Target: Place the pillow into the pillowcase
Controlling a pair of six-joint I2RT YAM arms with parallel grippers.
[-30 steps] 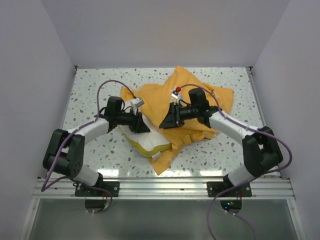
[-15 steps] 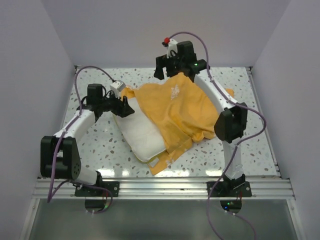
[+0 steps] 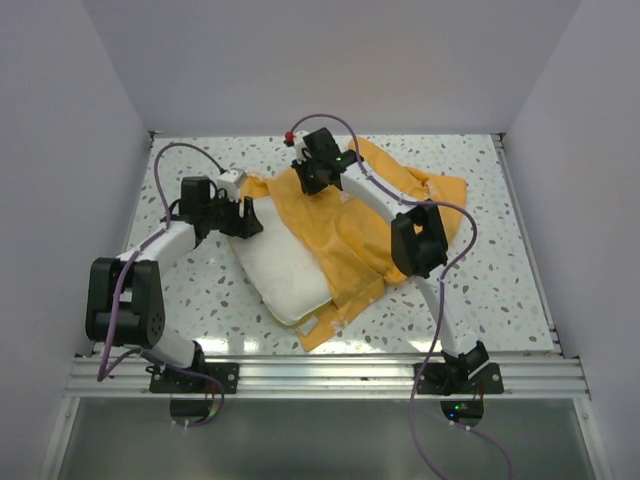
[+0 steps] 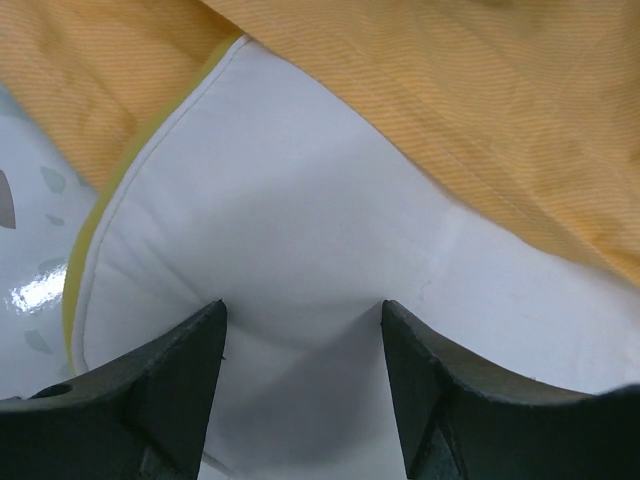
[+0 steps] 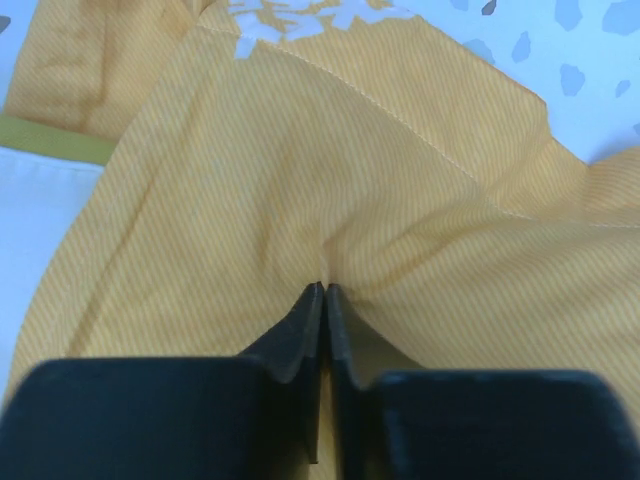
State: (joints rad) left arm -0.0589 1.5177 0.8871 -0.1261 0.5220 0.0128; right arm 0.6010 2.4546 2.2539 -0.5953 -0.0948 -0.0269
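On the left side of the speckled table (image 3: 175, 290), the left gripper (image 3: 243, 218) has gone out from the middle of the heap to the far left corner of the pillow (image 3: 285, 272). Its jaws, more closed a second ago, now stand wide apart; in the left wrist view the white cover fills the gap between the fingers (image 4: 175, 395) and nothing is pinched. The pillow lies diagonally, its near left half bare, its yellow-green strip (image 4: 82, 262) showing at the edge. To the right, the pillowcase (image 3: 365, 235) is no more a crumpled pile: it is spread flatter and covers the right half of the pillow (over it or around it, I cannot tell). The right gripper (image 5: 325, 292), lifted high over the far edge a moment ago, has come down on the far left part of the cloth and is closed on a small fold of it. I judge that the case is being laid out to find its opening; the pillow is not yet visibly inside, so most of the work remains.
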